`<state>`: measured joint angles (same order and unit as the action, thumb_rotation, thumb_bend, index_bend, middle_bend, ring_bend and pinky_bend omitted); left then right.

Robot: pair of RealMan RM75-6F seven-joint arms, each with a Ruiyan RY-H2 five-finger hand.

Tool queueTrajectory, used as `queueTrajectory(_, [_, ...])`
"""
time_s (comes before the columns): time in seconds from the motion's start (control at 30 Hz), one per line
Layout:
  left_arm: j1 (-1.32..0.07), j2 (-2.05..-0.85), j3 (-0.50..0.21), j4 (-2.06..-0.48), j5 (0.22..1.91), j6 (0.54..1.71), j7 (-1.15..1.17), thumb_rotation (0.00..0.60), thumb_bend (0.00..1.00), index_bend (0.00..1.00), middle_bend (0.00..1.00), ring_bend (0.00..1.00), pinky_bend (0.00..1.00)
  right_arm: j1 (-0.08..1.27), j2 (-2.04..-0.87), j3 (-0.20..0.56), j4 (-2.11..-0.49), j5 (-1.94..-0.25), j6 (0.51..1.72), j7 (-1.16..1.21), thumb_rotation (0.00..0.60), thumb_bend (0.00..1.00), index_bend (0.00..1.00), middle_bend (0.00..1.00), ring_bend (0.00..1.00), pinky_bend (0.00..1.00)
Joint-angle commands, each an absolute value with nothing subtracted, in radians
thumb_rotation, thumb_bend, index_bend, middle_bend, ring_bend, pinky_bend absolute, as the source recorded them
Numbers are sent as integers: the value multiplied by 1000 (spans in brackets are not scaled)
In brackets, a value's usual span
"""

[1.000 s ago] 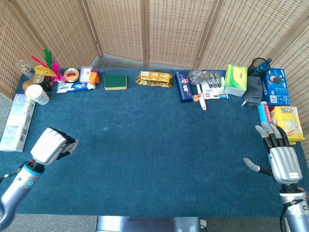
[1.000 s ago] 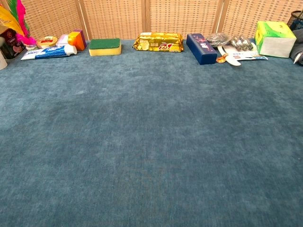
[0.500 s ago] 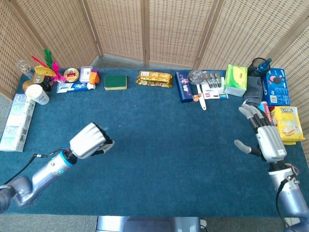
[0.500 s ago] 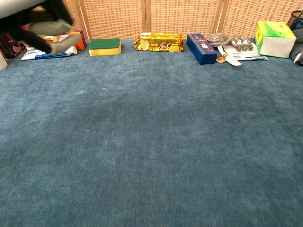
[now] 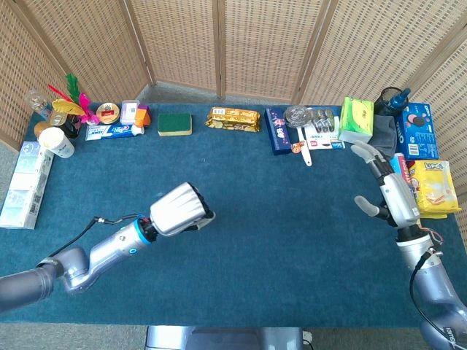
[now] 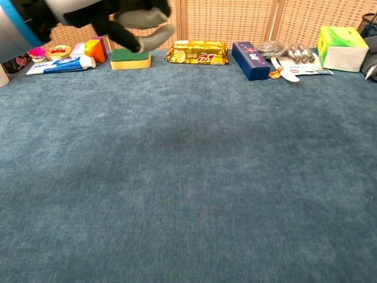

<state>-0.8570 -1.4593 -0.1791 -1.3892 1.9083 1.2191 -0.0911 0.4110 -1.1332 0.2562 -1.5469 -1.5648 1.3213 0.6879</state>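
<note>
A: Nearest to the left hand (image 5: pixel 179 210)?

B: Green sponge (image 5: pixel 174 123), at the far edge of the worktop (image 5: pixel 277 219). Well apart from the hand, farther off and almost straight beyond it. Seen from the chest camera, right under the curled fingers (image 6: pixel 154 32), but not touching.

A: State of that hand?

B: Curled in, gripping nothing. Hanging over bare blue cloth around mid-worktop, a little left of centre.

A: And the right hand (image 5: pixel 394 191)?

B: Spread wide, holding nothing, thumb out to the left. Close to the right edge, just beside the yellow crisp bag (image 5: pixel 435 186) on its right, with the grey cloth (image 5: pixel 381 138) just beyond the fingertips. Touching neither, as far as can be told.

A: Counts along the far row?

B: One sponge. One toothpaste tube (image 5: pixel 113 131) left of it. One yellow biscuit pack (image 5: pixel 233 118) right of it, then one dark blue box (image 5: pixel 277 131), then one green tissue pack (image 5: pixel 356 120). One blue cookie box (image 5: pixel 416 131) in the far right corner.

A: Left edge?

B: One white cup (image 5: pixel 57 142), and one long pale carton (image 5: pixel 28 186) nearer than it. Small clutter in the far left corner too tangled to count.
</note>
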Motion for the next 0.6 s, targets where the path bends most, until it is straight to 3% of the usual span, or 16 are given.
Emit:
queueTrajectory(0.03, [-892, -1482, -175, -1357, 1925, 1220, -95, 600, 508, 1000, 1000, 1000, 1000, 440, -1142, 237, -1520, -1611, 1324, 796, 0, 0, 11, 0, 0, 0])
queueTrajectory(0.37, [-970, -1537, -156, -1260, 1964, 1275, -149, 600, 518, 1000, 1000, 1000, 1000, 500, -1161, 187, -1462, -1702, 1333, 974, 0, 0, 11, 6, 0, 10])
queueTrajectory(0.6, [-1000, -1542, -152, -1272, 1943, 1270, -140, 600, 522, 1000, 1000, 1000, 1000, 550, -1183, 194, -1451, -1714, 1342, 980, 0, 0, 11, 6, 0, 10])
